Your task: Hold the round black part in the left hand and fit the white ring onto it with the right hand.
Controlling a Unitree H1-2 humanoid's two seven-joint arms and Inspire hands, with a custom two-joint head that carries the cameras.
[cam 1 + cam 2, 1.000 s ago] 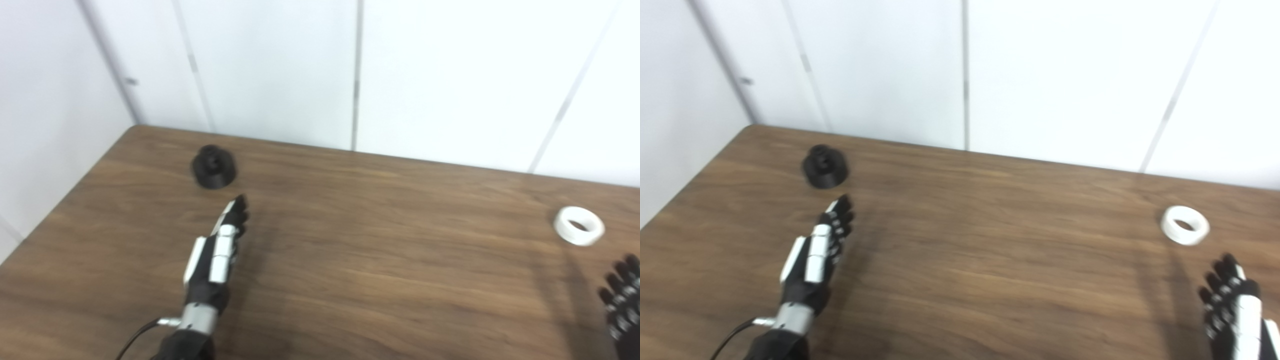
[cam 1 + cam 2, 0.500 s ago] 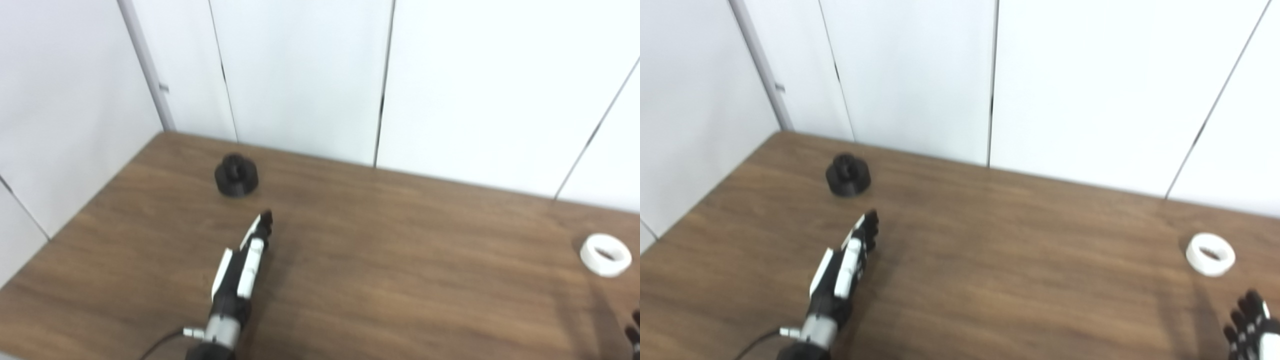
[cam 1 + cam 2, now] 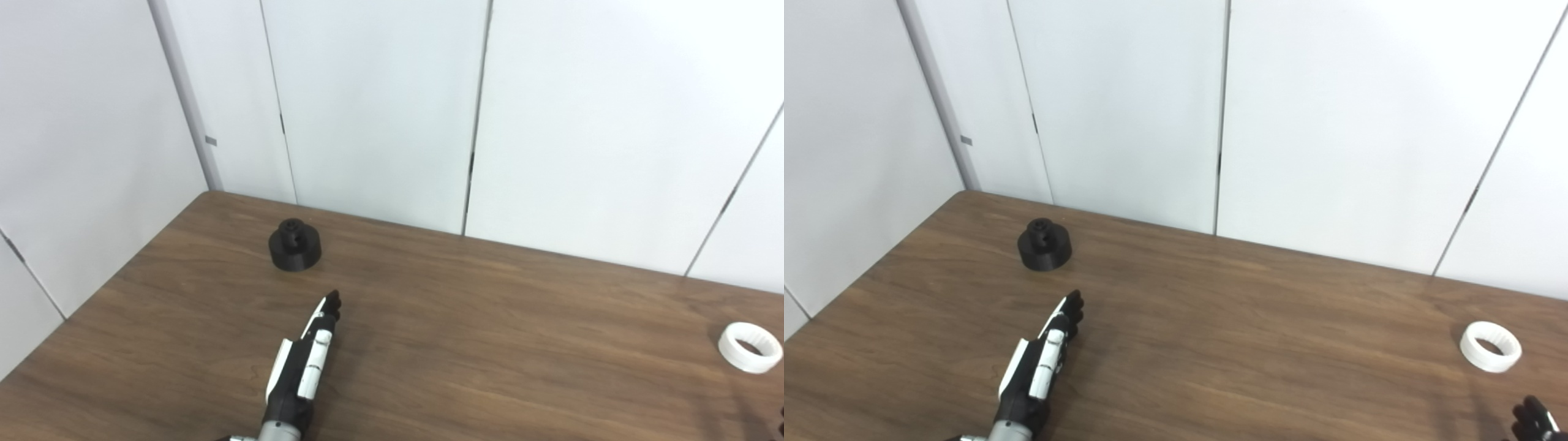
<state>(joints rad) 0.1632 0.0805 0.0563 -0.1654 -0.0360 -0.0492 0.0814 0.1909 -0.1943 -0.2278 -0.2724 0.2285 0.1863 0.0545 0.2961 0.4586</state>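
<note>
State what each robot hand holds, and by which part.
Nothing: the left hand is empty, and the black part and white ring lie untouched; only the right hand's fingertips show.

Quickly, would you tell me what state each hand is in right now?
Left hand: open, fingers straight, holding nothing.
Right hand: only fingertips visible; cannot be told.

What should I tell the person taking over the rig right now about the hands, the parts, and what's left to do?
Left hand: open, fingers straight, holding nothing, short of the black part.
Right hand: only its fingertips show at the bottom right corner; state unclear.
Black part stands on the table at far left; white ring lies at far right, untouched.
Done: nothing grasped.
Left: pick up the black part with the left hand, take the ring with the right, fit it on.
</note>
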